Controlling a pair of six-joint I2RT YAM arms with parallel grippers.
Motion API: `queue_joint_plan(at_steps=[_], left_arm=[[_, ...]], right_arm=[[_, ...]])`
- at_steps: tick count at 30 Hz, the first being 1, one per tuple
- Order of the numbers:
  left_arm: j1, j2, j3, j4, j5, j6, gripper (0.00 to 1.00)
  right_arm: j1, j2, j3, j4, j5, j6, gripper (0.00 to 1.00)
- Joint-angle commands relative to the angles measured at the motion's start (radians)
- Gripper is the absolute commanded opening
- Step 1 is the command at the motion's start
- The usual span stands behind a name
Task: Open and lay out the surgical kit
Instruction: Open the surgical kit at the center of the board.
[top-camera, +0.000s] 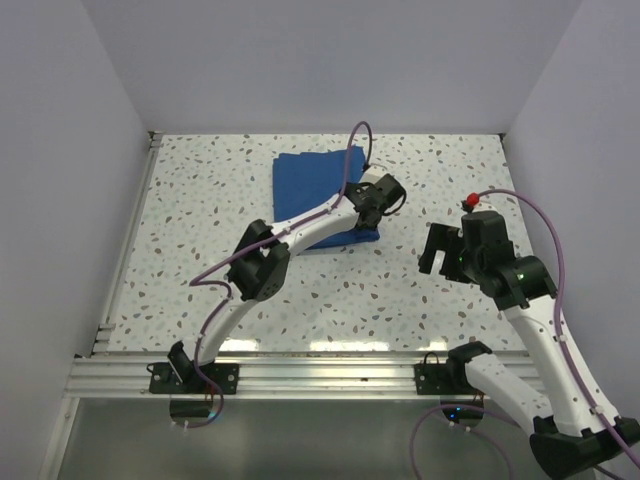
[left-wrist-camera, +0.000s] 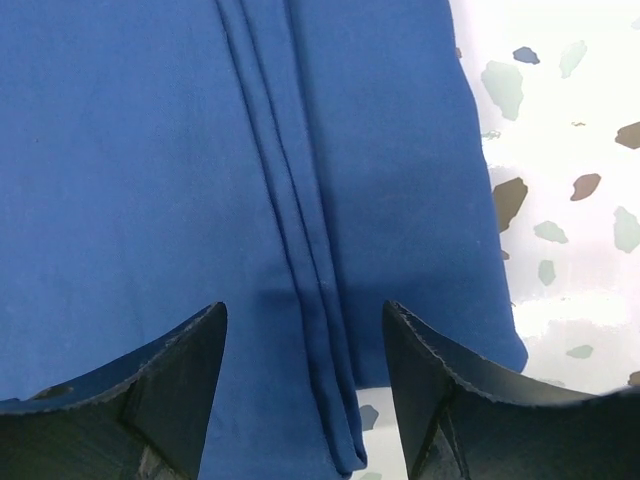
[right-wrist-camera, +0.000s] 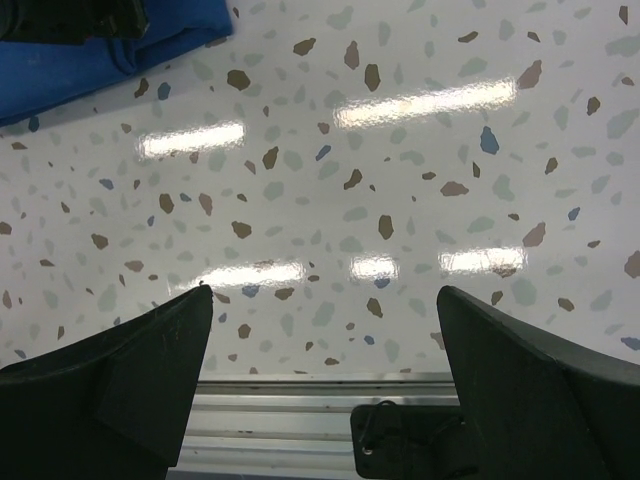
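Note:
The surgical kit (top-camera: 315, 185) is a folded royal-blue cloth bundle at the back middle of the table. No tray or steel instruments show. My left gripper (top-camera: 372, 212) hovers over the bundle's right front corner, open. In the left wrist view its fingers straddle a hemmed cloth fold (left-wrist-camera: 305, 300) running down the wrap (left-wrist-camera: 130, 200). My right gripper (top-camera: 437, 252) is open and empty, held above bare table to the right of the kit. The right wrist view shows a corner of the blue cloth (right-wrist-camera: 90, 60) at top left.
The speckled table (top-camera: 200, 260) has white walls on the left, back and right. An aluminium rail (top-camera: 330, 375) with the arm mounts runs along the near edge; it also shows in the right wrist view (right-wrist-camera: 290, 420).

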Motion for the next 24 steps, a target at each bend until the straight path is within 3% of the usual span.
queue_joint_plan(at_steps=[1, 11, 15, 20, 24], left_arm=[[0.014, 0.018, -0.011, -0.028, -0.031, -0.03, 0.67], [0.058, 0.039, -0.009, -0.036, 0.017, -0.033, 0.47], [0.07, 0.027, 0.003, -0.036, 0.031, -0.028, 0.23], [0.083, -0.054, 0.026, -0.019, 0.035, -0.013, 0.01], [0.13, -0.177, -0.009, -0.021, 0.028, -0.025, 0.0]], right_arm=[[0.0, 0.011, 0.002, 0.031, -0.001, -0.033, 0.98], [0.0, 0.025, 0.005, 0.031, 0.004, -0.033, 0.98], [0.0, 0.031, 0.01, 0.033, 0.011, -0.03, 0.98], [0.002, 0.063, 0.04, 0.056, 0.002, -0.03, 0.98], [0.002, 0.142, 0.093, 0.091, -0.015, -0.031, 0.98]])
